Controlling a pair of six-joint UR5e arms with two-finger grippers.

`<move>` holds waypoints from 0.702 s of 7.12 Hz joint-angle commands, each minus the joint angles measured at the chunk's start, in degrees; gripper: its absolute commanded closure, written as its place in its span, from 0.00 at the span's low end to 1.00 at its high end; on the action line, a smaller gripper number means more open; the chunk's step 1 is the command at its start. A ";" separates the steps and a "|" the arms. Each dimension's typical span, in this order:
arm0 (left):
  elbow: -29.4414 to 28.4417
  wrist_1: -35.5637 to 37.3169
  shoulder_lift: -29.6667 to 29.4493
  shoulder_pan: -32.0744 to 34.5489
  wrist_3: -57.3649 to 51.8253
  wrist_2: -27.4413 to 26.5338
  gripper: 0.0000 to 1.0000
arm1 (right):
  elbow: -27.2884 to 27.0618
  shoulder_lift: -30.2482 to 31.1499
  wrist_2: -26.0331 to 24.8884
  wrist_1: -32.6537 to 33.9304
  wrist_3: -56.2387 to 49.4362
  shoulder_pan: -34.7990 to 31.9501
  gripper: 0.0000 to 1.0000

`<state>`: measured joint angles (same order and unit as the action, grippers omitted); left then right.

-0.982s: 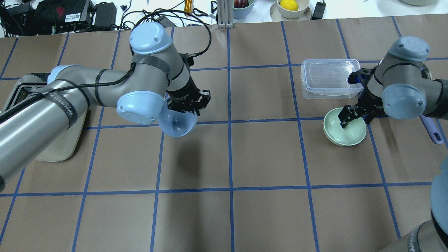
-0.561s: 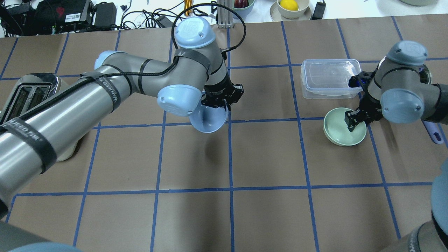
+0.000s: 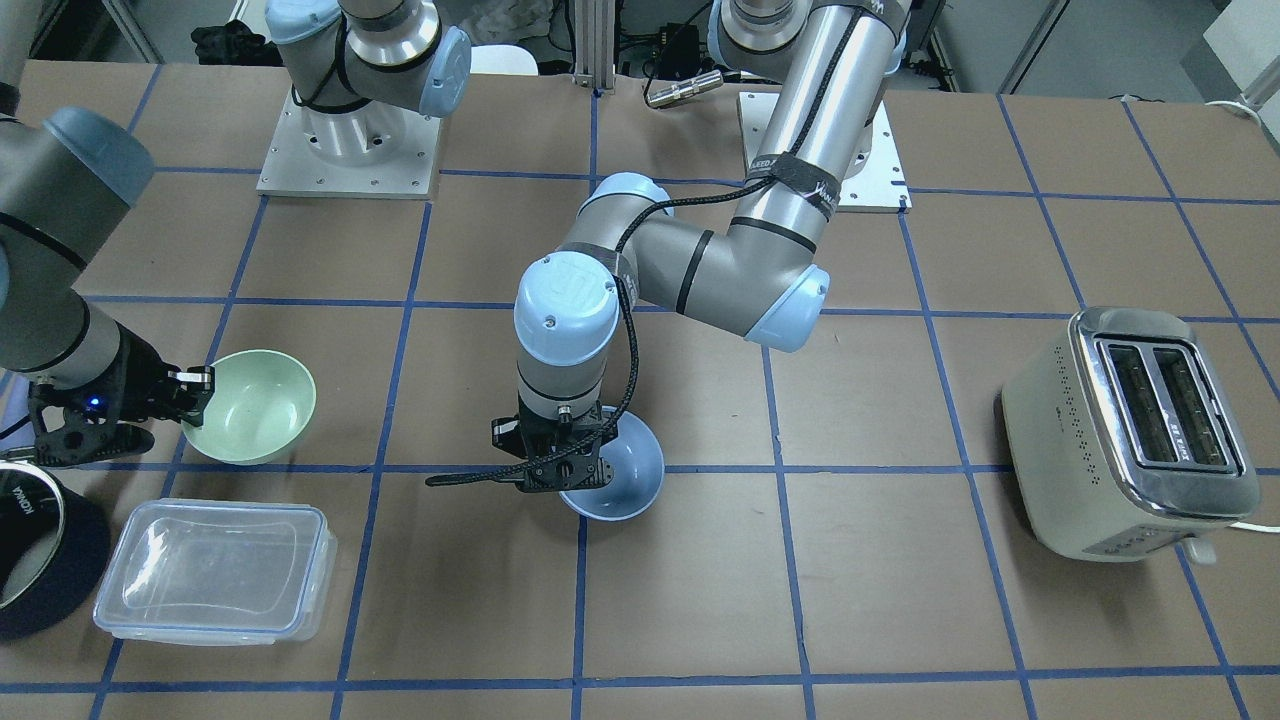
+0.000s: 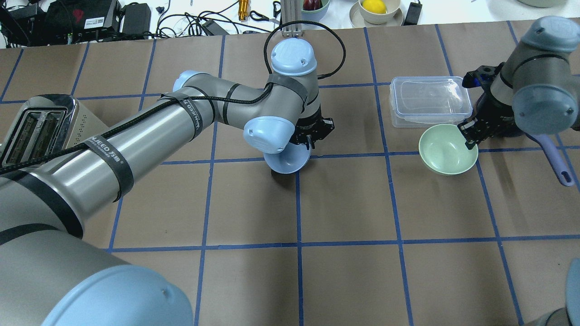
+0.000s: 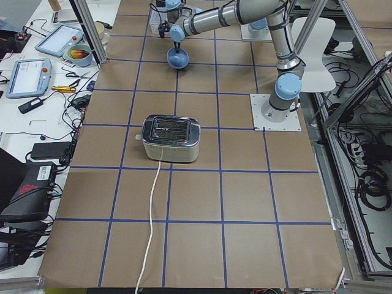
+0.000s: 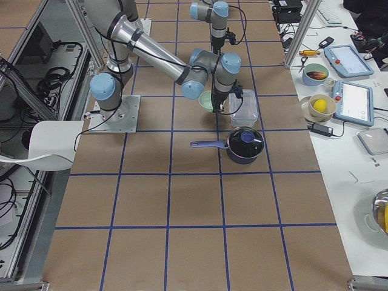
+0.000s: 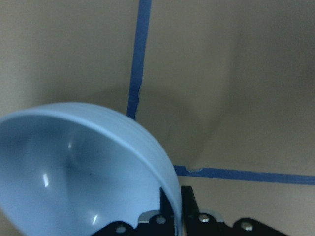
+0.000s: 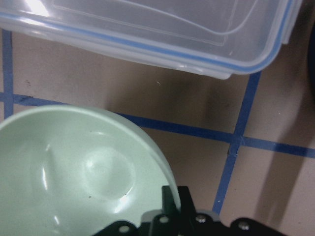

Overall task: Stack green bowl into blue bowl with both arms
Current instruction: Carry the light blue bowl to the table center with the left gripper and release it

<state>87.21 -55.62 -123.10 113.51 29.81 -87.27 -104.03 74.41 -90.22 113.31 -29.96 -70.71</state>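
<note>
The blue bowl (image 4: 290, 160) hangs tilted from my left gripper (image 4: 310, 138), which is shut on its rim. It is low over the tape crossing at the table's middle (image 3: 625, 475); I cannot tell whether it touches. The left wrist view shows the rim (image 7: 83, 167) pinched between the fingers (image 7: 172, 201). The green bowl (image 4: 446, 149) is at the right, beside the clear container. My right gripper (image 4: 469, 136) is shut on its rim and holds it tilted, a little above the table (image 3: 255, 405). The right wrist view shows that rim (image 8: 74, 167) in the fingers (image 8: 171, 196).
A clear lidded container (image 4: 428, 102) lies just beyond the green bowl. A navy saucepan (image 3: 40, 560) with a purple handle (image 4: 555, 158) stands under the right arm. A toaster (image 4: 36, 127) sits at the far left. Bowls and cables line the far table edge.
My left arm carried the blue bowl right to the table's middle and lowered it. My right gripper shut on the green bowl's rim and raised it toward the container.
</note>
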 commanded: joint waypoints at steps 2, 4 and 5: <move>-0.64 0.54 4.43 -4.05 -8.91 -3.44 0.00 | 0.84 1.35 7.06 -0.73 0.25 -1.09 1.00; -0.99 -12.25 11.70 -14.14 -20.10 0.94 0.00 | 0.84 3.11 9.44 1.37 8.88 -10.79 1.00; -0.99 -17.97 15.92 -20.19 -29.63 0.96 0.00 | 0.84 2.77 11.36 5.12 14.87 -17.72 1.00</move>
<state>86.29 -66.63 -112.02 100.10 9.68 -87.16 -103.19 77.20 -80.81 115.03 -21.97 -80.86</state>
